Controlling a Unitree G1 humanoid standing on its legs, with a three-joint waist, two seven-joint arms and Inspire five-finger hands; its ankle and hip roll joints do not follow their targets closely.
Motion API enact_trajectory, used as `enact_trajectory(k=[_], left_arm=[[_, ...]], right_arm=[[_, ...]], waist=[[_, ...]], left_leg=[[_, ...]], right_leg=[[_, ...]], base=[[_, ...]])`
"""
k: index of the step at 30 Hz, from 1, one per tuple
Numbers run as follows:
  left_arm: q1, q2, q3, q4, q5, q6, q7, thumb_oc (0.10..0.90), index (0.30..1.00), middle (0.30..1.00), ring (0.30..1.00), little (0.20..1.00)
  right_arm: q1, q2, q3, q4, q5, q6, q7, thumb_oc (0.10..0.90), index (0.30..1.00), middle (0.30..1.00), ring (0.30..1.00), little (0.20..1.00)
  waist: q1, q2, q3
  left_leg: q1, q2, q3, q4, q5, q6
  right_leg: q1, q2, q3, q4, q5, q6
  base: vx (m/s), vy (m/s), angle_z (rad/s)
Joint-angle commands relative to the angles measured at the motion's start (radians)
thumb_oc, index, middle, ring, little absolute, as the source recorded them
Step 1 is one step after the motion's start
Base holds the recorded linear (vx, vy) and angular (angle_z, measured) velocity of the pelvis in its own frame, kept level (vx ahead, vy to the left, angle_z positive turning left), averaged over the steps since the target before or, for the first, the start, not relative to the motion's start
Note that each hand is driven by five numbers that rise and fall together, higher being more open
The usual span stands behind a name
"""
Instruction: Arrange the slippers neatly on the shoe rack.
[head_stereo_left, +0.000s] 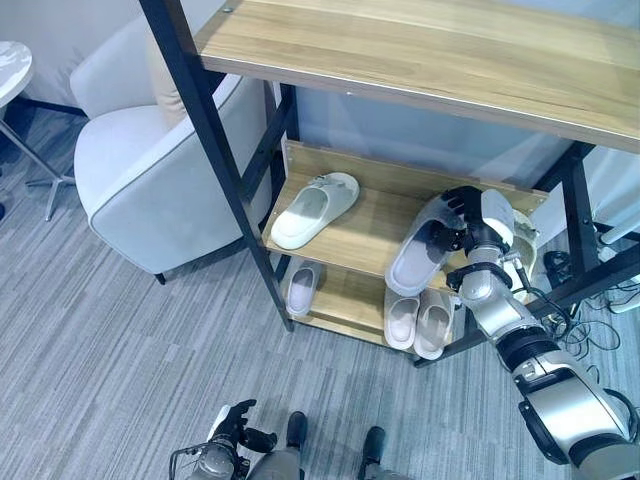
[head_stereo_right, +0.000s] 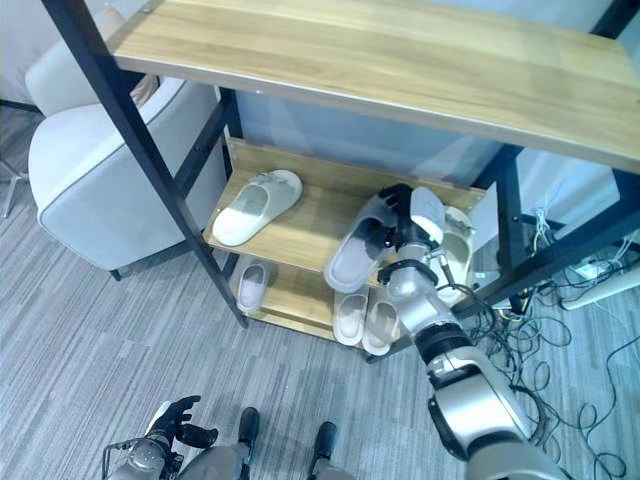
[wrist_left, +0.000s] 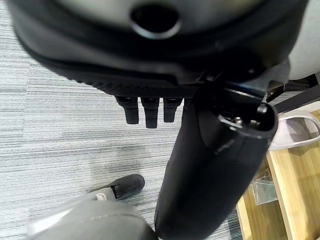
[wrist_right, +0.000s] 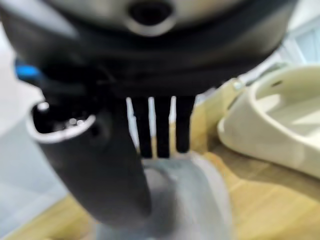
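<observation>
My right hand (head_stereo_left: 468, 226) reaches onto the wooden rack's middle shelf (head_stereo_left: 355, 235). Its thumb and fingers close on the toe end of a grey slipper (head_stereo_left: 418, 258). That slipper lies slanted, with its heel hanging past the shelf's front edge. In the right wrist view the same grey slipper (wrist_right: 187, 200) sits under the fingers (wrist_right: 162, 127). A cream slipper (wrist_right: 280, 122) lies just right of the hand. A white slipper (head_stereo_left: 315, 208) rests at the shelf's left end. On the bottom shelf are a pale slipper (head_stereo_left: 302, 288) and a beige pair (head_stereo_left: 418, 320). My left hand (head_stereo_left: 235, 425) hangs low over the carpet, fingers relaxed and holding nothing.
A black frame post (head_stereo_left: 215, 150) runs diagonally in front of the rack, and a wide wooden top shelf (head_stereo_left: 430, 50) overhangs it. A white armchair (head_stereo_left: 150, 170) stands close on the left. Loose cables (head_stereo_right: 530, 330) lie on the carpet at the right.
</observation>
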Motion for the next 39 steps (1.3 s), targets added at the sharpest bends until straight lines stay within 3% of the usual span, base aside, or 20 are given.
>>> enact_trajectory(k=[1, 7, 13, 25, 36, 39], left_arm=[[0.004, -0.045, -0.094, 0.071, 0.009, -0.007, -0.002, 0.800, 0.900, 0.900, 0.900, 0.900], [0.013, -0.048, -0.079, 0.073, 0.021, 0.001, -0.005, 0.800, 0.900, 0.900, 0.900, 0.900], [0.020, -0.060, -0.053, 0.075, 0.041, 0.015, -0.008, 0.800, 0.900, 0.900, 0.900, 0.900], [0.046, -0.065, 0.009, 0.074, 0.080, 0.023, -0.032, 0.800, 0.900, 0.900, 0.900, 0.900], [0.072, -0.067, 0.030, 0.058, 0.095, 0.016, -0.055, 0.800, 0.900, 0.900, 0.900, 0.900], [0.065, -0.064, 0.027, 0.044, 0.093, 0.011, -0.058, 0.800, 0.900, 0.900, 0.900, 0.900]], right_arm=[[-0.156, -0.050, 0.009, -0.059, -0.012, -0.061, -0.024, 0.400, 0.300, 0.300, 0.300, 0.300], [-0.083, -0.055, -0.001, -0.168, -0.033, -0.069, -0.002, 0.400, 0.300, 0.300, 0.300, 0.300], [0.087, -0.039, -0.073, -0.389, -0.047, -0.095, 0.020, 0.400, 0.300, 0.300, 0.300, 0.300], [0.423, -0.032, -0.178, -0.816, -0.015, -0.205, 0.158, 0.400, 0.300, 0.300, 0.300, 0.300], [0.640, -0.056, -0.188, -0.958, 0.062, -0.266, 0.305, 0.400, 0.300, 0.300, 0.300, 0.300], [0.656, -0.067, -0.188, -0.970, 0.085, -0.276, 0.326, 0.400, 0.300, 0.300, 0.300, 0.300]], waist=[[0.015, -0.011, -0.034], [0.003, -0.012, -0.042], [-0.016, -0.003, -0.055], [-0.058, 0.026, -0.072], [-0.096, 0.050, -0.070], [-0.103, 0.046, -0.039]], left_leg=[[-0.009, -0.012, -0.079, 0.002, -0.081, -0.029], [0.006, -0.010, -0.075, 0.002, -0.087, -0.030], [0.025, -0.007, -0.068, 0.002, -0.095, -0.031], [0.047, 0.006, -0.048, 0.002, -0.091, -0.038], [0.073, 0.022, -0.064, 0.004, -0.073, -0.050], [0.020, 0.023, -0.067, 0.094, -0.084, -0.061]], right_leg=[[0.068, 0.020, -0.004, 0.013, -0.147, 0.040], [0.079, 0.021, -0.004, 0.013, -0.152, 0.039], [0.094, 0.021, -0.001, 0.013, -0.157, 0.037], [0.111, 0.028, 0.009, 0.013, -0.164, 0.033], [0.143, 0.052, 0.011, 0.013, -0.189, 0.006], [0.140, 0.050, 0.008, 0.016, -0.192, -0.004]], base=[[0.00, 0.000, 0.00], [0.00, 0.000, 0.00], [0.00, -0.002, 0.01], [-0.02, -0.019, -0.02], [-0.02, -0.056, 0.00], [-0.11, -0.069, 0.04]])
